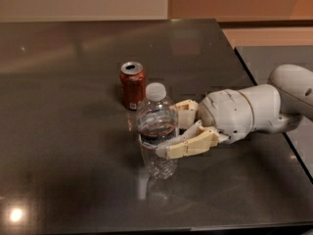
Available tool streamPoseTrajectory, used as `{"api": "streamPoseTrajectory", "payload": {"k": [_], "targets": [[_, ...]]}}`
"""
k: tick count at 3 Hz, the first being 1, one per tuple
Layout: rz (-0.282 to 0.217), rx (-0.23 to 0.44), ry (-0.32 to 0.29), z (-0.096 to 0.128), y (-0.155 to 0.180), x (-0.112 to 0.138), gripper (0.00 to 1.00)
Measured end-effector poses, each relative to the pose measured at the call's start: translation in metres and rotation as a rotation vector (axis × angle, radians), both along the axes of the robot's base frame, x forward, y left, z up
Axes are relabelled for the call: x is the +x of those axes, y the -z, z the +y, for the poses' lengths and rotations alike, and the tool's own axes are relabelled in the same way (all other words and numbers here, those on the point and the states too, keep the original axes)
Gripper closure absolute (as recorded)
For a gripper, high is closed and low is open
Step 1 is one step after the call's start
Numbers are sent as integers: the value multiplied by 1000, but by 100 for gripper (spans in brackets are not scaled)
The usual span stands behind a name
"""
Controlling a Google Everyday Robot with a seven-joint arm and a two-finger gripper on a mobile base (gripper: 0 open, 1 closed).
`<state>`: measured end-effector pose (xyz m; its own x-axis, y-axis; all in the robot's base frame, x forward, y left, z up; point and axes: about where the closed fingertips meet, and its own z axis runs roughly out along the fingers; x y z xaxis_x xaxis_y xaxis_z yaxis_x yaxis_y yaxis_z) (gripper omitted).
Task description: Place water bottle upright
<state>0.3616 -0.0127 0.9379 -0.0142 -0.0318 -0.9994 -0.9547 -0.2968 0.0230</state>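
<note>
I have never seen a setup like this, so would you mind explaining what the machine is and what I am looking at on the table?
There is one camera view, looking down at a slant onto a dark table; where the camera is mounted is not on record. The white rounded shape coming in from the right is the robot's arm. At its end is the gripper, whose two tan fingers close like a clamp. They are closed around a clear water bottle, which stands upright with its white cap on top. Just behind the bottle stands a red soda can, which is not held.
</note>
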Motion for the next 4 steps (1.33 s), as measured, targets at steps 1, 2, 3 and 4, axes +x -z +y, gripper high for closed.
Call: {"api": "streamPoseTrajectory", "payload": {"k": [1, 2, 3, 4], "targets": [[11, 18, -2, -1, 11, 1, 100], [15, 45, -14, 1, 19, 2, 96], [23, 57, -25, 1, 27, 4, 78], [26, 63, -32, 1, 33, 6, 55]]}}
